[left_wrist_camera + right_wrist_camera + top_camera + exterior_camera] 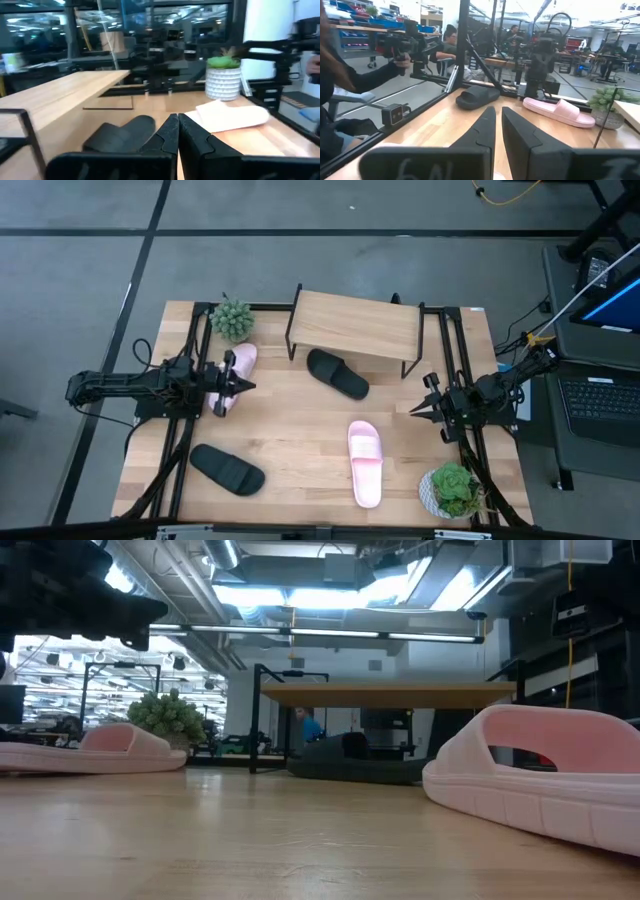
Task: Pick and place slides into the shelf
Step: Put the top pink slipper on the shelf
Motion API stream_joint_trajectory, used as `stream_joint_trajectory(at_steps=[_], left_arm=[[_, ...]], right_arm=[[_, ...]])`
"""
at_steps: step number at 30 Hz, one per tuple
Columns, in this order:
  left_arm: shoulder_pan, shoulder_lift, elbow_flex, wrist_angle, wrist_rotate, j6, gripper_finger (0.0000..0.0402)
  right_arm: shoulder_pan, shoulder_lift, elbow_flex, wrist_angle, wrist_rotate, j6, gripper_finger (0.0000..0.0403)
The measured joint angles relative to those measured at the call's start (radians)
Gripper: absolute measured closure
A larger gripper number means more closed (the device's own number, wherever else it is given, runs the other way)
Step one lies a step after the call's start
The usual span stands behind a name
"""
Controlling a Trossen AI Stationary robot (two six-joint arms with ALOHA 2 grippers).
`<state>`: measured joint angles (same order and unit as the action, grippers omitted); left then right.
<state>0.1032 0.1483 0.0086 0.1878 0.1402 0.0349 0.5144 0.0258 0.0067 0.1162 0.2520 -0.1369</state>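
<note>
Plants (pixel 232 319) beside scattered slides (pixel 337 373)

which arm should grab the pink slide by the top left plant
Left. Its hand hangs right beside that pink slide, fingers closed, so it would likely need to open first. The right hand waits across the table, nearer the other pink slide and farther from this one.

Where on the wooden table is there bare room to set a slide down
The widest bare patch lies between the front black slide and the front pink slide. The light wooden shelf top is bare too. The left rear is crowded: the left gripper, another pink slide and a green plant.
</note>
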Motion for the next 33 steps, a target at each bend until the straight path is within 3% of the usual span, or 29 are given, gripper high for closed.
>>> stream_joint_trajectory(at_steps=[3,8,18,27,33], left_arm=[[0.0,0.0,0.0,-0.001,-0.047,-0.007,0.0401],[0.0,0.0,0.007,0.011,-0.16,-0.012,0.0401],[0.0,0.074,0.121,-0.005,-0.15,-0.007,0.0401],[0.0,0.3,0.217,-0.016,-0.164,-0.112,0.0401],[-0.018,0.518,0.258,0.077,-0.175,-0.092,0.0401]], right_arm=[[0.0,0.0,0.0,0.0,0.002,0.03,0.0368],[0.0,0.0,0.0,0.005,0.095,0.153,0.0394],[-0.001,0.0,0.013,-0.009,0.132,0.148,0.04],[-0.005,0.062,0.09,-0.018,0.139,0.05,0.0401],[-0.043,0.208,0.119,-0.043,0.236,0.102,0.0401]])
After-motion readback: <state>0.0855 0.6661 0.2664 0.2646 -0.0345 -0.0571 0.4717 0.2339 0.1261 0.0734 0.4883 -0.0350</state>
